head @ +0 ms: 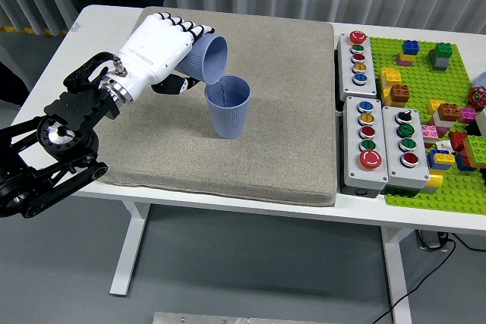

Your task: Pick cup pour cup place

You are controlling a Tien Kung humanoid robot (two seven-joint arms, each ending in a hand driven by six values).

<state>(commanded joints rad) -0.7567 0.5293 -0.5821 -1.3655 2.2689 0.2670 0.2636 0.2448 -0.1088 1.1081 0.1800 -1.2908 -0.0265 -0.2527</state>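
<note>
Head view: the white left hand [158,51] is clamping a tipped blue plastic cup [208,59], its mouth pointing right and downward over the upright blue plastic cup [228,108] standing on the grey mat [288,134].

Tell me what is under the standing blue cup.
The standing blue cup rests upright on the grey mat, which lies on the white table. The left hand tilts a second blue cup over its rim. The mat beneath its base is hidden.
</note>
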